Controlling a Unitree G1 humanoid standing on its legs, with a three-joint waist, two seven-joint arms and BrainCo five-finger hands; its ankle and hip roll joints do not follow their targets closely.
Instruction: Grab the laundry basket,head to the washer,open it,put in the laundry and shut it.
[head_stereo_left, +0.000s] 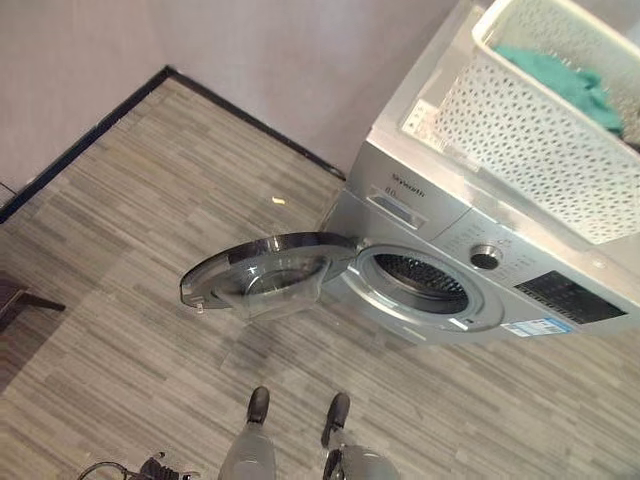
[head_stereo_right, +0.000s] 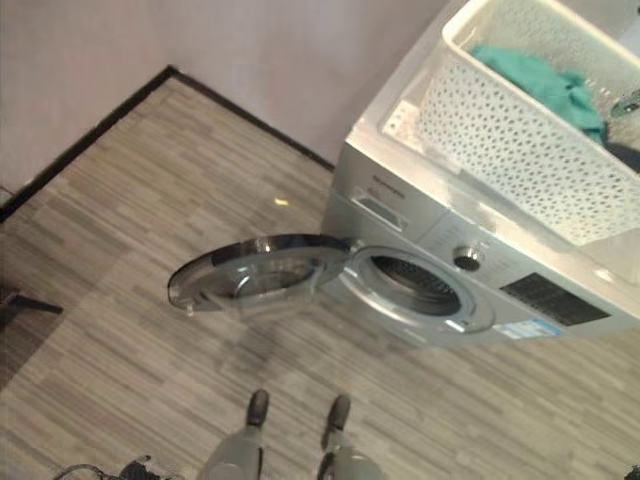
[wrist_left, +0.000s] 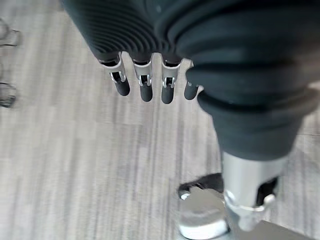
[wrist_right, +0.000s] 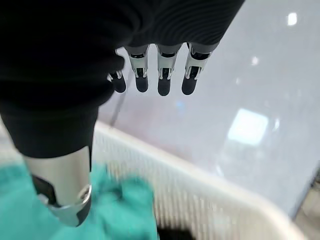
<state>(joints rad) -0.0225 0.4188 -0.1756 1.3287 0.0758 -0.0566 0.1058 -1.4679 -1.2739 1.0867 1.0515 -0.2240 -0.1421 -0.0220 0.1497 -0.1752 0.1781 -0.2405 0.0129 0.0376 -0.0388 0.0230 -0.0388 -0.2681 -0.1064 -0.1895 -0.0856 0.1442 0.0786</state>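
Observation:
A silver front-loading washer (head_stereo_left: 470, 235) stands at the right, its round glass door (head_stereo_left: 265, 272) swung wide open to the left over the floor. The drum opening (head_stereo_left: 420, 282) is dark, with nothing visible inside. On top of the washer rests a white perforated laundry basket (head_stereo_left: 540, 150) holding teal cloth (head_stereo_left: 560, 80) and a dark item (head_stereo_right: 620, 155). My right hand (wrist_right: 162, 75) hovers above the basket's rim (wrist_right: 200, 200) and the teal cloth (wrist_right: 125, 210), fingers straight, holding nothing. My left hand (wrist_left: 145, 82) hangs over the floor, fingers straight and empty.
The open door juts into the floor space in front of the washer. A pale wall with black skirting (head_stereo_left: 100, 130) runs behind and to the left. A dark piece of furniture (head_stereo_left: 15, 300) shows at the left edge.

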